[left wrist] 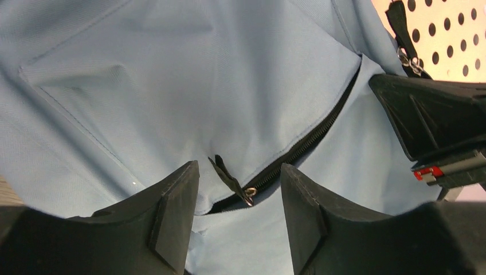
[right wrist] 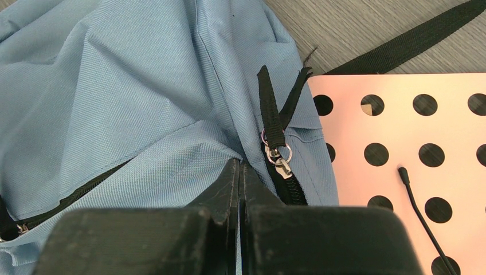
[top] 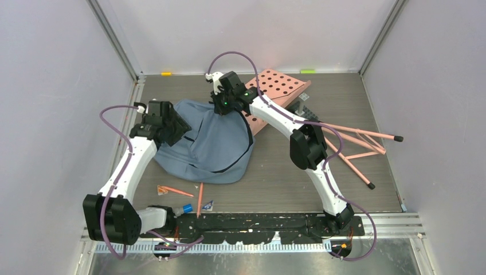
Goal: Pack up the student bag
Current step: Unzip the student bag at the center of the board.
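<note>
The left arm bends up from its base and reaches forward, its wrist tipped down over the student bag point(top: 209, 150) on the side away from the pink perforated board point(top: 281, 86). The left gripper point(left wrist: 239, 175) hangs released, jaws apart and holding nothing. A black zipper pull point(left wrist: 232, 180) lies on the blue cloth directly under the gap, not touched.

The right arm arches over the board, elbow high, and comes down at the bag's far edge, just beside the board's near corner. The right gripper point(right wrist: 239, 172) is clenched, fingers pressed flat together on the fabric next to two metal sliders point(right wrist: 278, 154). Creases run toward the tips, but whether cloth is caught between them I cannot tell.

The bag lies slumped on the table point(top: 298, 183), touching the board's edge. Its long axis seems to run from that far edge back towards the arm bases. The black zipper point(left wrist: 309, 140) curves along the side facing the board.
</note>
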Tool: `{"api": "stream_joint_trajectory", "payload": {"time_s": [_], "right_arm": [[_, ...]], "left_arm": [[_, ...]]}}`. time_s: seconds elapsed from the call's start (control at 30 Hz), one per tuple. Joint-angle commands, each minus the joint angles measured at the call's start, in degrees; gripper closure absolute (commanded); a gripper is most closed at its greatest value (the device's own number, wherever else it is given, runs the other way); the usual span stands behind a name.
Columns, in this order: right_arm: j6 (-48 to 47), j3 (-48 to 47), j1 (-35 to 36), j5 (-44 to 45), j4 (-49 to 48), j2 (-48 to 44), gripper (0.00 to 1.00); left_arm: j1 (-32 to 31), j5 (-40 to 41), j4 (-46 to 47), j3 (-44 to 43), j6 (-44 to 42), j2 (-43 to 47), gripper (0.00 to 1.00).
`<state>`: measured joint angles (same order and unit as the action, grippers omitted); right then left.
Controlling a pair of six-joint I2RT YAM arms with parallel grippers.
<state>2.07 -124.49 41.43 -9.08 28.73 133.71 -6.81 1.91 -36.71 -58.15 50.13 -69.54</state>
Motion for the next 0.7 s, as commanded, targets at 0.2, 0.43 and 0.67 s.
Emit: {"api": "stream_joint_trajectory", "payload": {"time_s": [0.2, 0.43, 0.67], "right_arm": [[0.2, -0.7, -0.5, 0.8, -4.2, -4.2, 1.0], [0.3, -0.8, -0.5, 0.8, -4.0, -4.1, 1.0], [0.4, -0.9, -0.5, 0.8, -4.1, -3.9, 1.0]], "left_arm": [[1.3, 1.0, 5.0, -0.4, -0.9, -2.7, 0.57], [1.4, 0.5, 4.5, 0.1, -1.0, -3.9, 0.56], [1.4, -1.6, 6.4, 1.5, -0.6, -5.1, 0.68]]}}
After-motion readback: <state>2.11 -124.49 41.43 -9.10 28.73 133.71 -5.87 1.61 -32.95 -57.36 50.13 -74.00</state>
